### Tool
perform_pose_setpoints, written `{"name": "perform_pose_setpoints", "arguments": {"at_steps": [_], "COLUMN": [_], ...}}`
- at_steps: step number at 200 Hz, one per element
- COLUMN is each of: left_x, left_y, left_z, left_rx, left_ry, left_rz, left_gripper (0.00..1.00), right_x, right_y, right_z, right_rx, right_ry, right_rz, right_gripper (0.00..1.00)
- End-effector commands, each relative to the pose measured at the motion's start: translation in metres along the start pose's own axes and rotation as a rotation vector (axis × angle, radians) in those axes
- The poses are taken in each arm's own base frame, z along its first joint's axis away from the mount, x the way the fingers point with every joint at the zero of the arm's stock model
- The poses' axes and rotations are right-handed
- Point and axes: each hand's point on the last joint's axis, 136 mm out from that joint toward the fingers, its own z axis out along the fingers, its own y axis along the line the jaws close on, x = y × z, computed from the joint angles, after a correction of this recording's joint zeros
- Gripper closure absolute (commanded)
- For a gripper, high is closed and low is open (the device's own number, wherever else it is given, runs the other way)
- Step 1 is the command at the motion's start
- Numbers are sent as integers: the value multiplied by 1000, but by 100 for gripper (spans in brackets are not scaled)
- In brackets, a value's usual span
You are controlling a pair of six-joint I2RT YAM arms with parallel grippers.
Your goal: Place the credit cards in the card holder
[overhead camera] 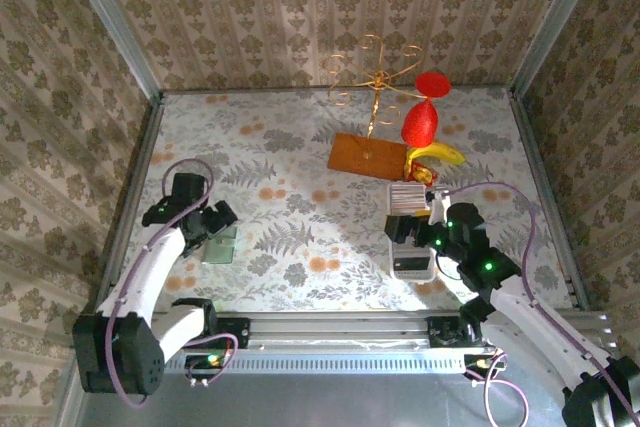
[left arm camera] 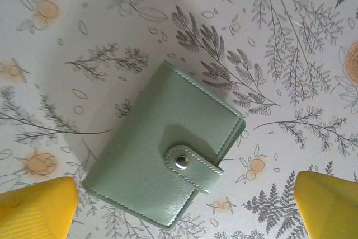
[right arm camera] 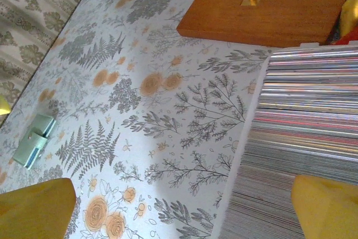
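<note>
Both wide-spread, left gripper (left arm camera: 184, 203) and right gripper (right arm camera: 182, 210) hover above floral table (overhead camera: 290, 152); damask walls (overhead camera: 300, 2) surround

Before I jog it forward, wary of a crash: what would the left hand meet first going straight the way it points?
Probably the small grey-green folding wallet, snapped shut on the floral-print table, centred between the open left hand's yellow fingers; depth is unclear.

Bare floral worktop (overhead camera: 300, 207) lies open across the middle and left rear, save a small grey-green folding wallet (overhead camera: 220, 244) at near left. A brown wooden board (overhead camera: 365, 155) with a gold wire stand (overhead camera: 378, 79) and a long white ribbed tray (right arm camera: 302, 138) crowd the right.
</note>
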Motion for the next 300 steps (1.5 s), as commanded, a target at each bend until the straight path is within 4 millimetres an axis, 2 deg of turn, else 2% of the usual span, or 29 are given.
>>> {"name": "perform_pose_setpoints", "arguments": {"at_steps": [1, 20, 43, 78, 99, 136, 179, 191, 208, 245, 262, 300], "left_x": [11, 15, 19, 18, 28, 52, 82, 89, 99, 118, 111, 78], "left_y": [-3, 0, -12, -21, -40, -70, -118, -127, -145, -193, -194, -150], "left_z": [12, 23, 34, 42, 44, 42, 35, 35, 29, 3, -4, -3], "left_rx": [25, 24, 81, 113, 186, 211, 256, 254, 293, 460, 454, 317], "left_ry": [57, 68, 101, 120, 152, 176, 199, 219, 233, 225, 194, 93], "left_rz": [-1, 4, 16, 48, 100, 247, 404, 403, 391, 367, 372, 390], "left_gripper": [0, 0, 0, 0, 1, 1, 1, 1, 2, 2, 2, 5], "right_x": [-11, -11, -9, -7, -6, -5, -3, -2, -2, -2, -1, -3], "right_y": [11, 15, 19, 24, 25, 27, 27, 27, 27, 25, 24, 21], "right_z": [-1, -1, -1, 0, 2, 3, 5, 5, 5, 5, 5, 5], "right_rx": [-38, -56, -77, -103, -108, -118, -113, -111, -107, -94, -92, -57], "right_ry": [-39, -40, -32, -36, -35, -33, -29, -27, -26, -29, -30, -19], "right_rz": [-48, -56, -57, -67, -74, -85, -94, -95, -97, -102, -103, -76], "right_gripper": [0, 0, 0, 0, 0, 0, 0, 0, 0, 0, 0, 0]}}
